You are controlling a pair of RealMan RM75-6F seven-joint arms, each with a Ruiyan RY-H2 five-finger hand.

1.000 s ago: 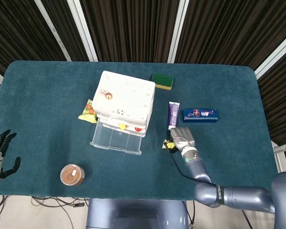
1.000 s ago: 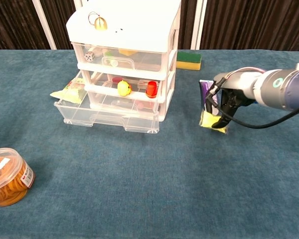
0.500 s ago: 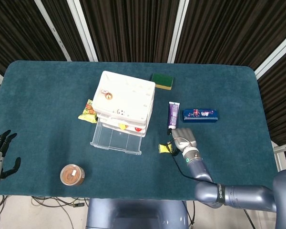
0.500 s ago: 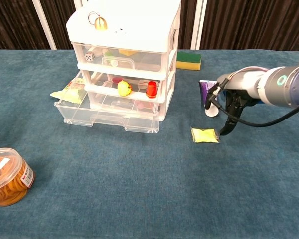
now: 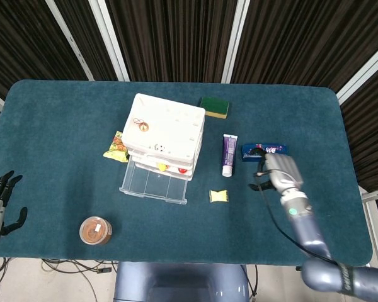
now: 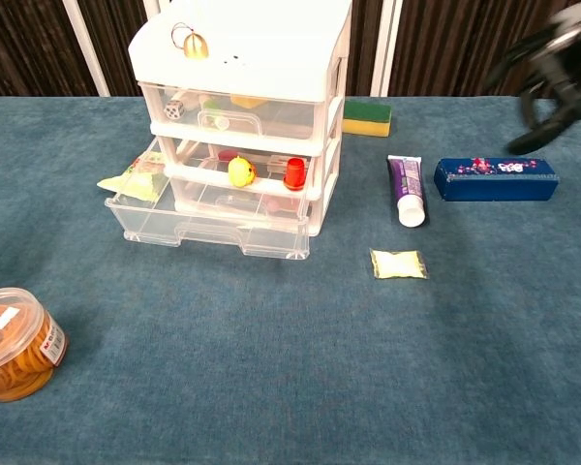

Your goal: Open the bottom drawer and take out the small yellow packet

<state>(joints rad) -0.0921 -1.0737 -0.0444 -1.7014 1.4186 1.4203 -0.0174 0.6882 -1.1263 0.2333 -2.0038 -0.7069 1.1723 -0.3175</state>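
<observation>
I count one drawer unit (image 6: 240, 116) with three drawers, one small yellow packet (image 6: 398, 263), one purple tube (image 6: 406, 190), one blue box (image 6: 496, 179), one sponge (image 6: 366, 117) at twelve o'clock, one snack bag (image 6: 134, 178), one round tub (image 6: 15, 343) at seven o'clock, and my two hands (image 5: 278, 174) (image 5: 0, 204).

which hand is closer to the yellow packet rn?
Right. The right hand is raised just right of the small yellow packet, over the blue box; the left hand sits at the table's far left edge.
</observation>
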